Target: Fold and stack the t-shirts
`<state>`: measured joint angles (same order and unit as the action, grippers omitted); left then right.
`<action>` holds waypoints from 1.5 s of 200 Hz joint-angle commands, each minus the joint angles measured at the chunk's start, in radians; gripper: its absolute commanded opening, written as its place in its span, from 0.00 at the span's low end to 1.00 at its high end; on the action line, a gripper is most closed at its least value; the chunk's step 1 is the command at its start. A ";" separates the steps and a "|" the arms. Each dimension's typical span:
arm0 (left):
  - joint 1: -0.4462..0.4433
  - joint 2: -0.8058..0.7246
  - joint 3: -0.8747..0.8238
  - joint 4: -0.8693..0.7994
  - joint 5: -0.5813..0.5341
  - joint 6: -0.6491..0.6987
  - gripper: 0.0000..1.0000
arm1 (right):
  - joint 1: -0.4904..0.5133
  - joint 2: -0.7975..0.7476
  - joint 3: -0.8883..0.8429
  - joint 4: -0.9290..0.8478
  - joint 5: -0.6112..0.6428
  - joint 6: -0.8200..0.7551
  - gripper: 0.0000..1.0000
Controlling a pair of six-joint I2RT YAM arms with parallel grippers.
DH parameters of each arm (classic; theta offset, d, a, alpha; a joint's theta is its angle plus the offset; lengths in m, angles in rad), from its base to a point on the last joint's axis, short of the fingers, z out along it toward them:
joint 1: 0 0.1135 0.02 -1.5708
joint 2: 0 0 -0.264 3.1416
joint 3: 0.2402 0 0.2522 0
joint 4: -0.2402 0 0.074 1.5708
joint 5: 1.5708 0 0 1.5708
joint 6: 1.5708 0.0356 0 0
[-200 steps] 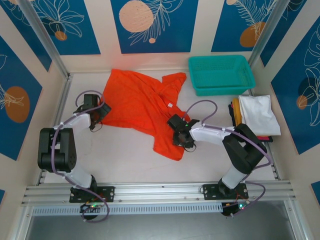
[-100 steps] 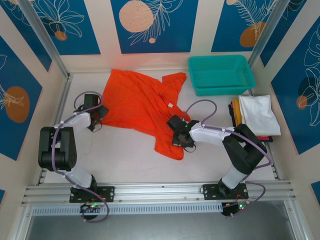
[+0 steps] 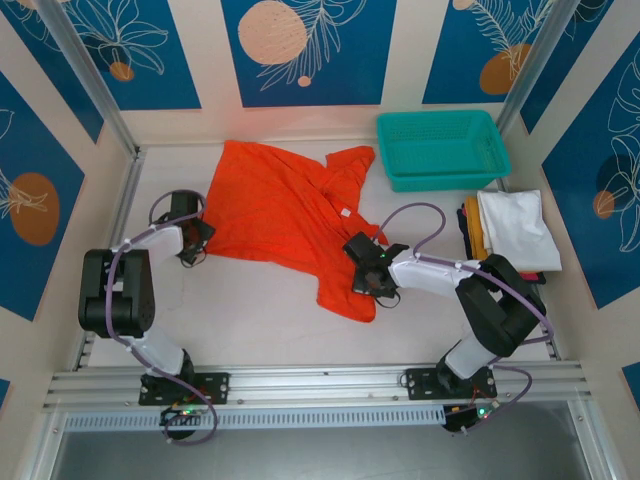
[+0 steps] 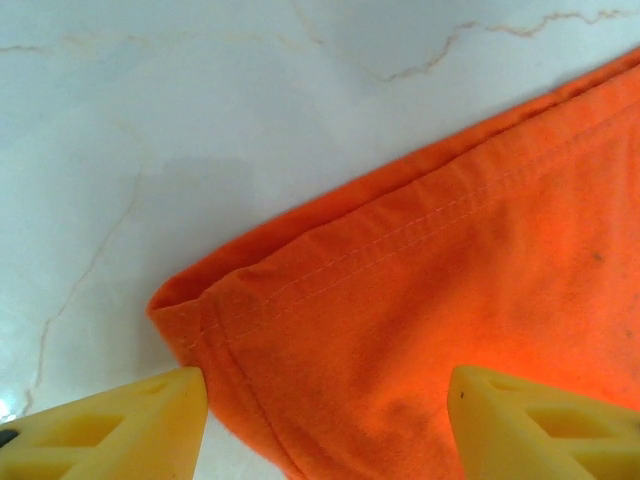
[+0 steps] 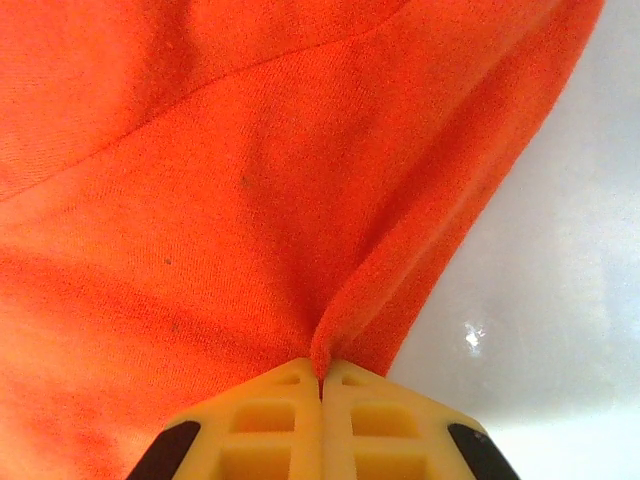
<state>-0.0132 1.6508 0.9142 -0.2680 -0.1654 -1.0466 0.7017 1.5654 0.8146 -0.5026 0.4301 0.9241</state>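
Observation:
A bright orange-red t-shirt point(image 3: 285, 215) lies rumpled across the middle of the white table. My right gripper point(image 3: 366, 276) is shut on a pinched fold of the shirt point(image 5: 330, 340) at its lower right edge. My left gripper point(image 3: 196, 238) stands open at the shirt's left corner, and the hemmed corner point(image 4: 330, 350) lies between its yellow fingertips point(image 4: 120, 425). A stack of folded shirts point(image 3: 512, 232), white on top with mustard, red and dark edges, rests at the right side of the table.
A teal mesh basket point(image 3: 443, 148) stands at the back right, just behind the folded stack. Bare white table point(image 3: 250, 310) stretches in front of the shirt, bounded by the metal rail point(image 3: 320, 380) at the near edge.
My right gripper has dragged the shirt's lower edge a little to the right and toward the near side. The left gripper has shifted slightly along the shirt's left corner.

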 commanded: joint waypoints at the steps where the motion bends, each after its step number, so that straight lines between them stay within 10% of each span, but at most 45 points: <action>1: 0.020 -0.060 -0.033 -0.048 -0.079 -0.032 0.66 | -0.005 -0.016 -0.017 -0.001 -0.003 0.003 0.00; 129: 0.073 0.075 0.030 0.010 0.037 -0.023 0.45 | -0.007 -0.016 -0.034 0.019 -0.015 0.009 0.00; 220: 0.082 0.066 0.039 0.031 0.075 -0.008 0.00 | -0.005 -0.005 -0.021 0.027 -0.021 0.000 0.00; 300: 0.087 -0.052 -0.019 -0.020 0.044 0.005 0.00 | 0.001 -0.072 -0.035 0.023 0.010 -0.009 0.00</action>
<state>0.0654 1.6428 0.9169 -0.2691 -0.1230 -1.0454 0.6991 1.5311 0.7959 -0.4706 0.4236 0.9226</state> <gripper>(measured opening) 0.042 0.066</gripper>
